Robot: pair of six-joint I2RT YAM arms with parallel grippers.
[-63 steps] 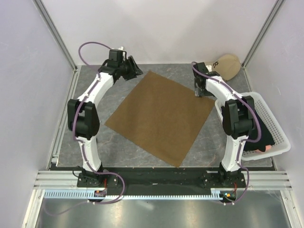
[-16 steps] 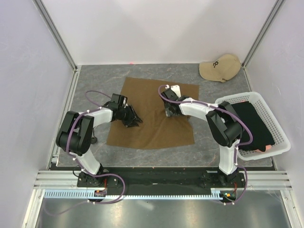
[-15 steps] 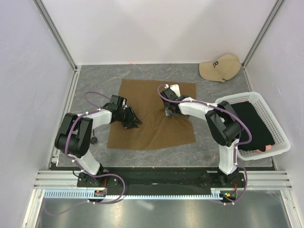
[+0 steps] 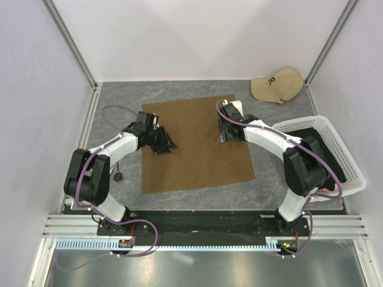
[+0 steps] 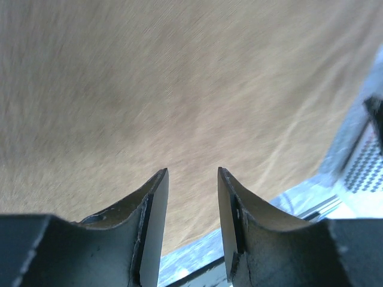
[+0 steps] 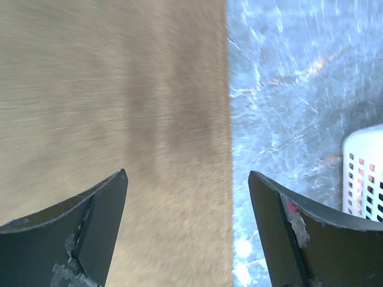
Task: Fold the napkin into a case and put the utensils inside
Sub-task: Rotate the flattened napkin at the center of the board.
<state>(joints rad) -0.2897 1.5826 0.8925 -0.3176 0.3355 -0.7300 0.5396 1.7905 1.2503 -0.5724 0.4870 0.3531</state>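
While both sets of fingers sit over the olive-brown napkin (image 4: 194, 161), I log: left gripper (image 5: 191, 174), narrowly parted, empty; right gripper (image 6: 187, 176), spread wide, empty, straddling its right edge. Napkin flat, unfolded, mid-table (image 4: 119, 98). Beyond, right: white mesh basket (image 4: 299, 121), beige cap (image 4: 278, 84).

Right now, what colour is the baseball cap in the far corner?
Beige. The baseball cap shows best in the top external view.

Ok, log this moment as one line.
napkin: spread flat on table | left gripper: open, over napkin | right gripper: open, over napkin edge
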